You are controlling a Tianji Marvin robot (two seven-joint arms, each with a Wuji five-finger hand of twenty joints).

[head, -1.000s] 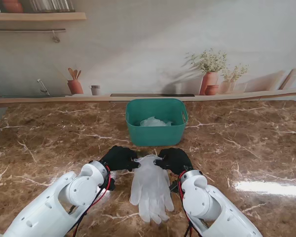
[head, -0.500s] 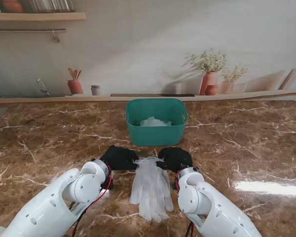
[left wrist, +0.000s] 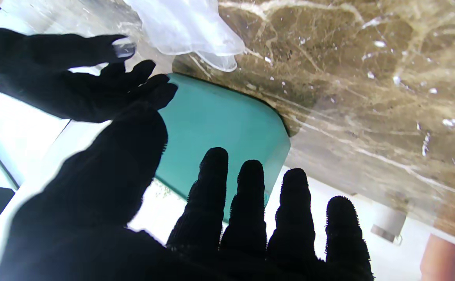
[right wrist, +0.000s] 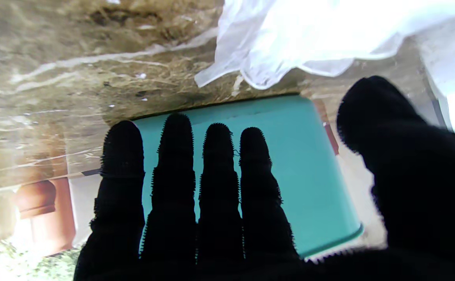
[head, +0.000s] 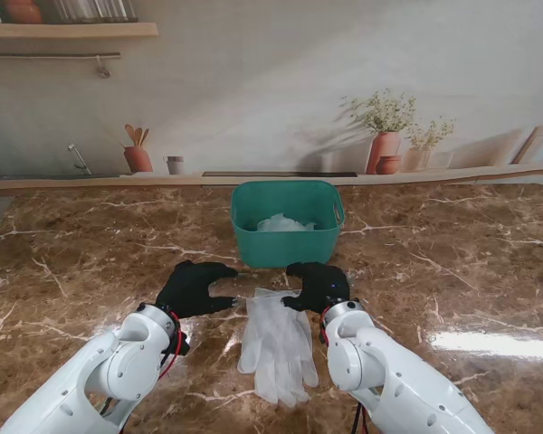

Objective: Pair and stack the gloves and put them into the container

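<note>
A stacked pair of white translucent gloves (head: 276, 344) lies flat on the marble table, fingers toward me and cuff toward the green container (head: 287, 237). More white gloves (head: 281, 222) lie inside that container. My left hand (head: 193, 287) hovers open to the left of the cuff, apart from it. My right hand (head: 319, 285) is at the cuff's right corner, fingers straight and thumb spread, holding nothing. The left wrist view shows my left hand (left wrist: 211, 218), the cuff (left wrist: 188, 27) and the container (left wrist: 219, 128). The right wrist view shows my right hand (right wrist: 196, 195), the cuff (right wrist: 309, 35) and the container (right wrist: 282, 156).
The brown marble table (head: 462, 271) stretches to both sides. Behind it runs a printed wall backdrop (head: 281, 99) with a shelf, pots and plants. The container stands a short way beyond the cuff, midway between my hands.
My left hand has let go of the cuff and moved off to the left, fingers spread. The right hand has opened at the cuff's right corner. The gloves now lie still.
</note>
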